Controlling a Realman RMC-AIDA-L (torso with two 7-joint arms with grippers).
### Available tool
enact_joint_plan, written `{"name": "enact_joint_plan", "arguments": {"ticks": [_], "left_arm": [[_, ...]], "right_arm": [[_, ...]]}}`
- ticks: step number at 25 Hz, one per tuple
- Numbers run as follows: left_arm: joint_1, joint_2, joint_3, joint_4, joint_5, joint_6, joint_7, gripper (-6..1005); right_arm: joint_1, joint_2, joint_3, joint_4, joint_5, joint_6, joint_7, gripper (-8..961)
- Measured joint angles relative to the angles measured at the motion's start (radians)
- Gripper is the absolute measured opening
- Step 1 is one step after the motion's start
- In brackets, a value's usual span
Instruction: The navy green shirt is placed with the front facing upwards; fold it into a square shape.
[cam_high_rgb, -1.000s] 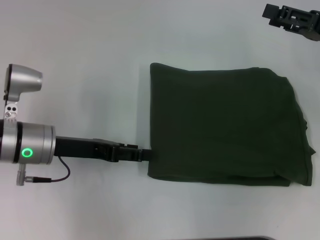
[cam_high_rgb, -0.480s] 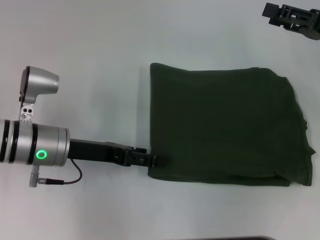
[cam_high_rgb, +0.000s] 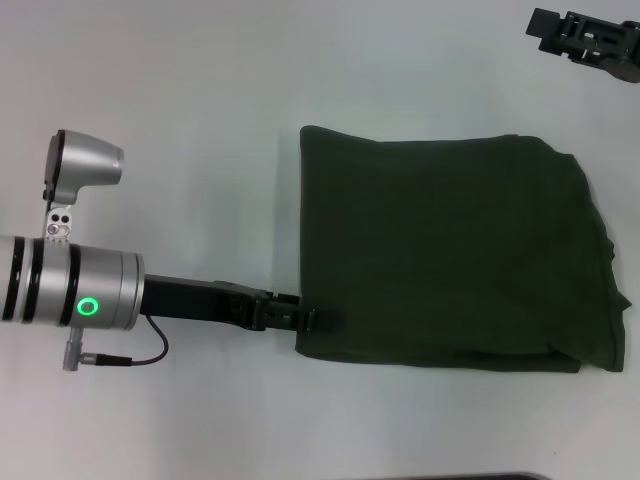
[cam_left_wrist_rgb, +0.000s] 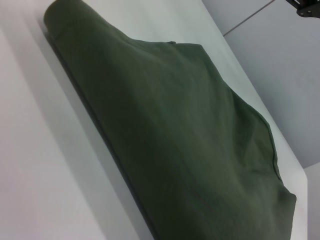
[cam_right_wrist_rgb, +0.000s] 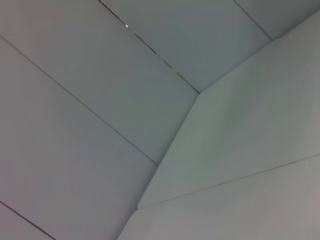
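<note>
Lying folded in a near-square on the white bench (cam_high_rgb: 180, 100), the navy green shirt (cam_high_rgb: 450, 250) looked almost done. The left claw (cam_high_rgb: 305, 319) touched its near edge, maybe to tidy it; its grip was unclear. The right claw (cam_high_rgb: 585, 40) waited far off.

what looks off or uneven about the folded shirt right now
The navy green shirt is folded into a rough rectangle, but its right edge is untidy: layers bulge and splay out unevenly. The left gripper sits at its lower left edge; the right gripper is parked far away.
</note>
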Motion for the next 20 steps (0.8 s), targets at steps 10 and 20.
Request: {"name": "enact_joint_plan", "arguments": {"ticks": [10, 20], "left_arm": [[-0.019, -0.003, 0.037, -0.033, -0.007, -0.048, 0.008, 723], [-0.02, -0.002, 0.062, -0.035, -0.01, -0.047, 0.01, 295]], "right_arm": [[-0.002, 0.0, 0.006, 0.0, 0.0, -0.005, 0.0, 780], [-0.003, 0.0, 0.011, 0.0, 0.0, -0.01, 0.002, 781]]}}
